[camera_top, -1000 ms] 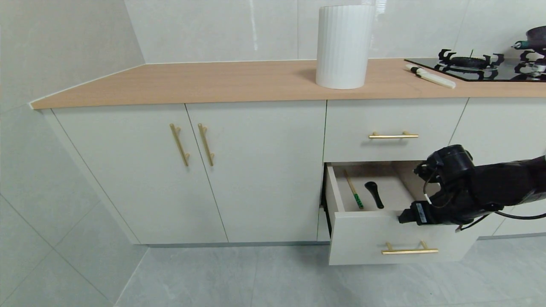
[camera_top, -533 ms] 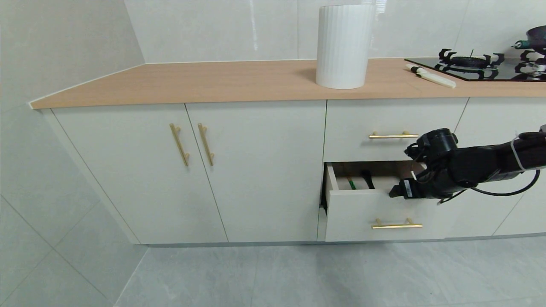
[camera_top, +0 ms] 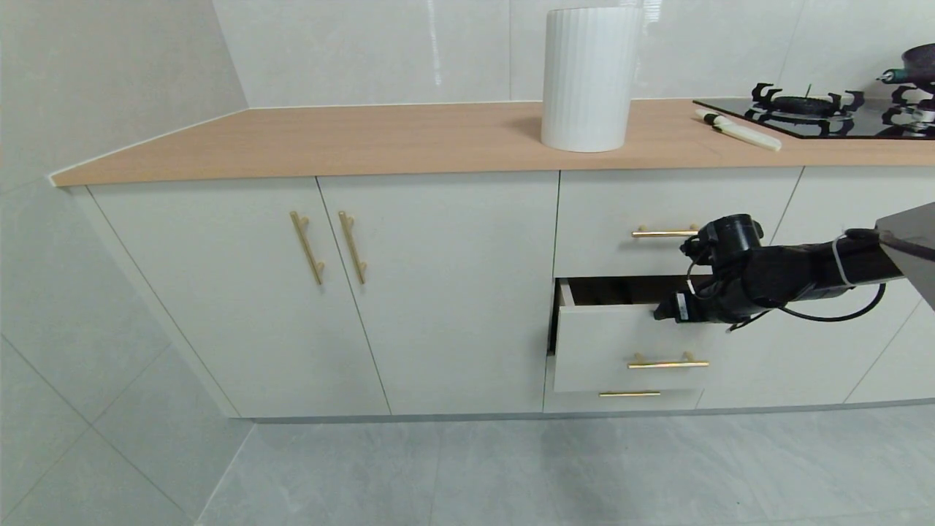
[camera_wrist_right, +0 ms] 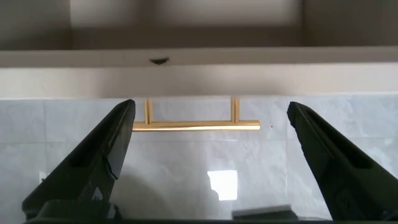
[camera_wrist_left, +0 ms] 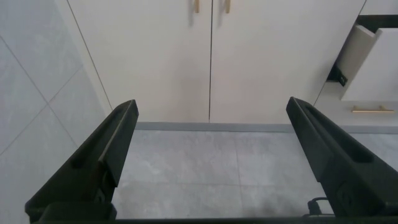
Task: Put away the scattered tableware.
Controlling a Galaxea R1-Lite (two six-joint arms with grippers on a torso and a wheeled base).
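The middle drawer [camera_top: 621,340] with a brass handle [camera_top: 667,363] stands a small way out of the cabinet, and its inside is dark. My right gripper [camera_top: 666,311] rests against the top edge of the drawer front. In the right wrist view the right gripper [camera_wrist_right: 208,155] is open, looking down over that edge at the handle [camera_wrist_right: 196,125]. My left gripper [camera_wrist_left: 211,155] is open with nothing in it, low above the floor in front of the cabinet doors. A cream-handled utensil [camera_top: 736,130] lies on the wooden counter [camera_top: 365,142].
A tall white ribbed cylinder [camera_top: 589,79] stands on the counter. A black gas hob [camera_top: 818,113] sits at the far right. Two cabinet doors [camera_top: 329,292] with brass handles are shut, left of the drawers. The grey tiled floor [camera_top: 438,475] lies in front.
The drawer has slid in from wide open to nearly shut, with my right gripper moving in against its front. The chopsticks and black spoon inside are now hidden.
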